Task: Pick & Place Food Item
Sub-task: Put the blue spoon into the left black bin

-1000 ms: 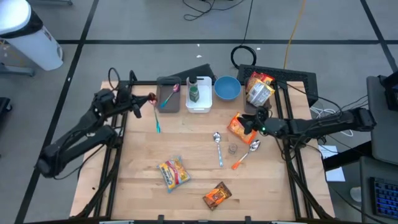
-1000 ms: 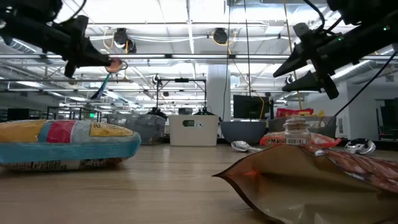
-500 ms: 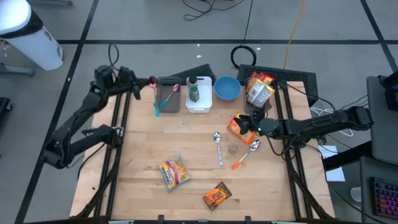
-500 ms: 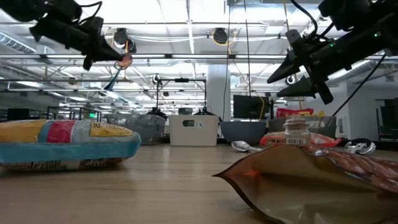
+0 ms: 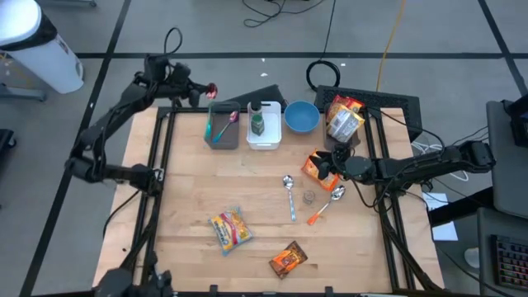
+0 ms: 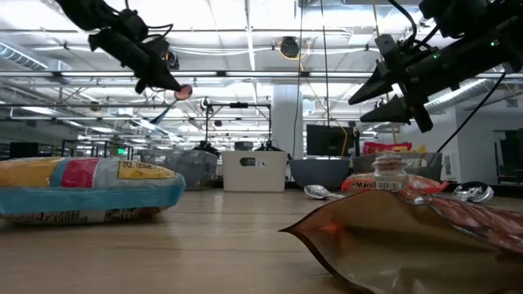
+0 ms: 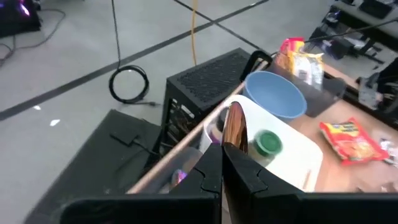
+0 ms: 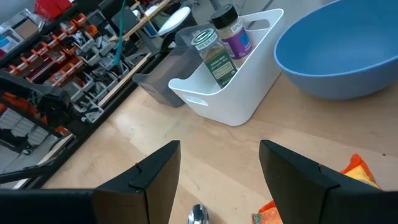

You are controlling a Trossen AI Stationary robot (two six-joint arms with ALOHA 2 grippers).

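My left gripper (image 5: 204, 89) is shut on a spoon with a copper-coloured bowl (image 5: 214, 88) and a teal handle. It hangs high over the table's far left corner, just left of the grey bin (image 5: 223, 137). Over at the right edge my right gripper (image 5: 328, 162) stands open above an orange food packet (image 5: 315, 167) that lies flat on the table; nothing is between its fingers (image 8: 298, 174). A yellow packet (image 5: 231, 229) and a brown packet (image 5: 288, 260) lie flat near the front edge. My left gripper pinches the spoon between its two fingers (image 7: 239, 168) just behind the bowl. The copper bowl (image 7: 235, 126) sticks out past the fingertips. The fingers slant down toward the table's right. The spoon is lifted clear, and its teal handle (image 6: 158, 115) hangs down below the gripper.
Along the far edge stand the grey bin with utensils, a white caddy (image 5: 264, 136) with spice jars and a blue bowl (image 5: 301, 117); snack bags (image 5: 344, 115) sit at the far right. Two metal spoons (image 5: 289, 185), one of them orange-handled, and a small jar (image 5: 308, 198) lie mid-table.
My left gripper has carried the spoon up and toward the table's far edge, past the far left corner and a little to the right, staying shut on it. The teal handle has swung along below the fingers.
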